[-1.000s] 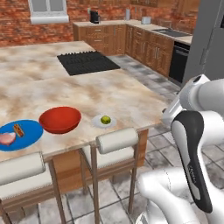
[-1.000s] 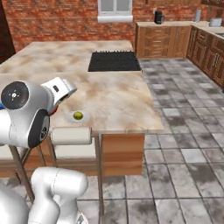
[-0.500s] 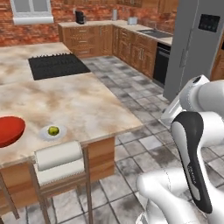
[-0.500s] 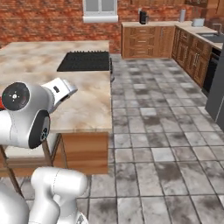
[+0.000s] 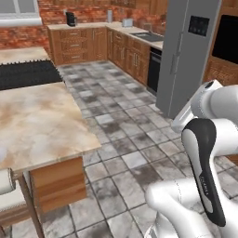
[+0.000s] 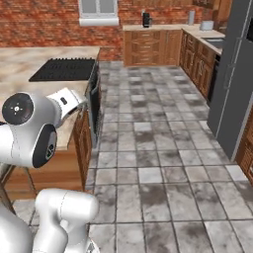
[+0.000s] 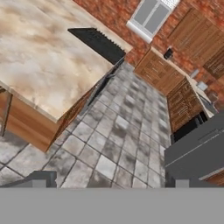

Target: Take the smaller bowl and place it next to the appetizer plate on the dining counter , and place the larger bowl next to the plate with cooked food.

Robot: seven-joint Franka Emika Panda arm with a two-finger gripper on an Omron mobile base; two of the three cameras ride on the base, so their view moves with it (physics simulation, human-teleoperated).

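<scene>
Here, bench: the marbled bench (image 5: 37, 125) shows its near right corner in the left base view, with its wooden base (image 5: 56, 183) below the overhang; in the hand view its long edge runs beside the floor.
Open room: grey tiled floor (image 6: 158, 163) lies bare and wide between the bench and the cabinets, from the bench's right edge across to the fridge.
Hob: a black cooktop (image 6: 64, 69) sits flush in the bench top toward its far end, close to the floor-side edge.
Stool: a pale seat back (image 5: 4, 181) stands just beside the bench's near edge, at the left border of the left base view.
Fridge: a tall grey fridge (image 5: 186, 51) stands on the far side of the floor, well apart from the bench.
Cabinets: wooden base cabinets (image 6: 153, 47) run along the brick wall (image 6: 44, 24) and turn toward the fridge; a small dark appliance (image 6: 146, 19) stands on their top to the right of the window (image 6: 100, 10).
In the way: nothing lies on the tiles in view.
Hand: the hand (image 7: 111, 181) is released, its two tips (image 7: 41, 178) spread wide with nothing between them, over the floor off the bench's corner.
Task things: the stretch of bench top in view carries the cooktop alone; where the bowls and plates lie I cannot tell.
</scene>
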